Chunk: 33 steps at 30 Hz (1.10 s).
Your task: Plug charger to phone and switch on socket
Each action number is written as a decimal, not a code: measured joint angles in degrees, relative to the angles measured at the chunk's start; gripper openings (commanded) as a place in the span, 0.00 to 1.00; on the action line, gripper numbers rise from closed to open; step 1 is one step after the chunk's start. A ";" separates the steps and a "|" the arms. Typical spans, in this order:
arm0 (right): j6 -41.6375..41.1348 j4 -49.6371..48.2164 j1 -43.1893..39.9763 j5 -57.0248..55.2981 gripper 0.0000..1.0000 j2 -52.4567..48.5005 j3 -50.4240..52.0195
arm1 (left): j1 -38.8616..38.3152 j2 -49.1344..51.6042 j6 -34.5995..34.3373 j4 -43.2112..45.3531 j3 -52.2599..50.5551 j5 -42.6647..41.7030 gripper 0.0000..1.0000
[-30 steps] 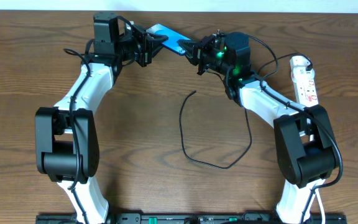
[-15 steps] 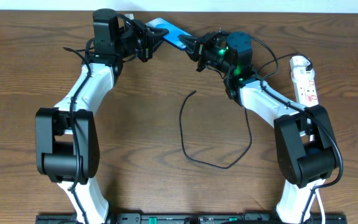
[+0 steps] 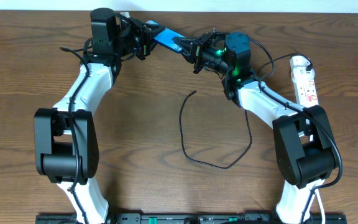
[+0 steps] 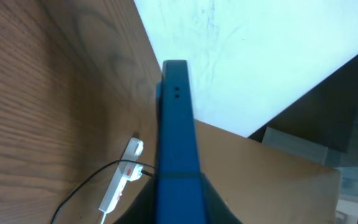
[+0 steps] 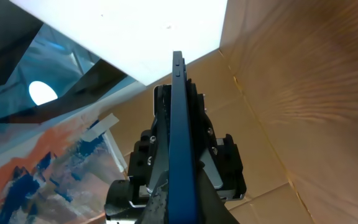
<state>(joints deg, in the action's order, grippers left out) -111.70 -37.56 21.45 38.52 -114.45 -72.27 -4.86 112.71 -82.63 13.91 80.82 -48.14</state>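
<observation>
Right jaws clamp one end of the slim blue-screened phone (image 3: pixel 165 38), held edge-on above the wooden desk's (image 3: pixel 135 124) far side. Left jaws flank its other end, grip unclear, probably steadying it. Thin black charger cable (image 3: pixel 183 134) lies loose mid-desk.

**A:** Overhead, both ends of the phone (image 3: pixel 168 39) vanish, one inside the left tool (image 3: pixel 153 33), the other inside the right tool (image 3: pixel 184 46). Screen text is far too small to read!

**B:** On the left wrist view the phone runs off the bottom edge. The socket (image 4: pixel 122 182) behind is blurred, switches indistinct.

**A:** And the charger (image 3: pixel 181 127) tip? Too tiny to make out.
</observation>
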 measured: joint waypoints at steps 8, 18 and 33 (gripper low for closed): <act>0.31 0.04 0.00 0.00 0.05 0.00 0.00 | 0.00 0.00 0.07 -0.20 0.00 0.09 0.07; 3.32 0.72 0.00 0.87 0.45 0.31 0.00 | 0.07 0.00 1.44 -0.98 0.00 0.50 0.07; 45.38 30.67 -9.75 8.81 0.47 0.90 -0.59 | 10.25 0.00 16.20 -2.49 0.00 -16.44 0.07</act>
<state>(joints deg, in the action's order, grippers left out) -66.32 -6.90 11.70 47.33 -113.56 -72.86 5.39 112.71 -66.43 11.42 80.82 -64.58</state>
